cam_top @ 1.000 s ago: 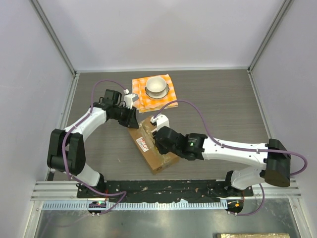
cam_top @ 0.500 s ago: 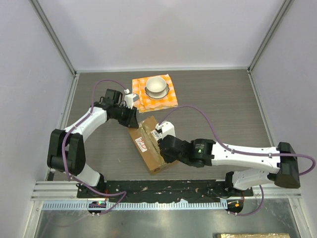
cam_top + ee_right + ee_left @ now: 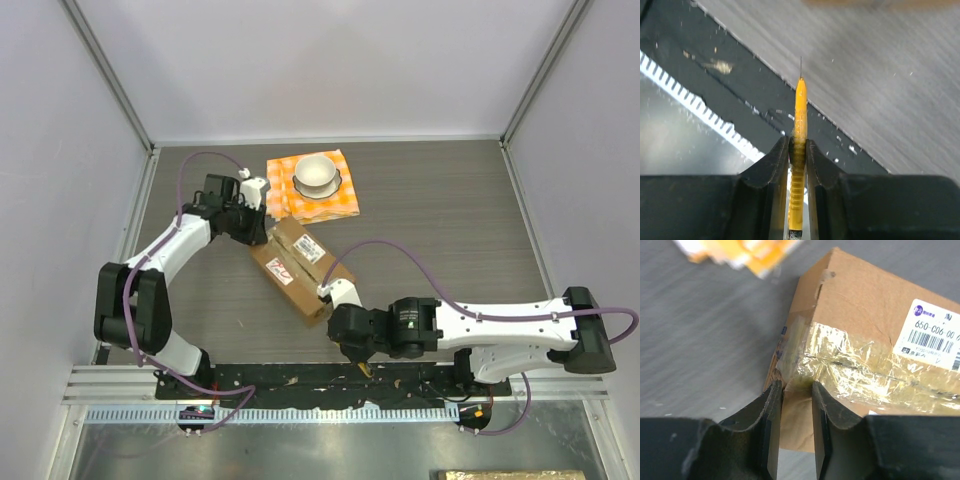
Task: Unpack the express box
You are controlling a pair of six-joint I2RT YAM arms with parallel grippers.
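Observation:
The express box, a brown carton with glossy tape, a white label and a red-marked sticker, lies at an angle in the middle of the table. My left gripper is at its far-left end. In the left wrist view the box fills the upper right, and my left gripper is shut on its taped end corner, with cardboard between the fingers. My right gripper is off the box, near the table's front edge. There my right gripper is shut on a yellow cutter, blade pointing away.
A white bowl sits on an orange checked cloth just behind the box. A black rail runs along the near table edge, under the cutter's body. Grey walls enclose the table on the left, right and far sides.
The right arm has drawn back from the box top to the near edge with the cutter. The box has shifted and turned toward the far left, along with the left gripper.

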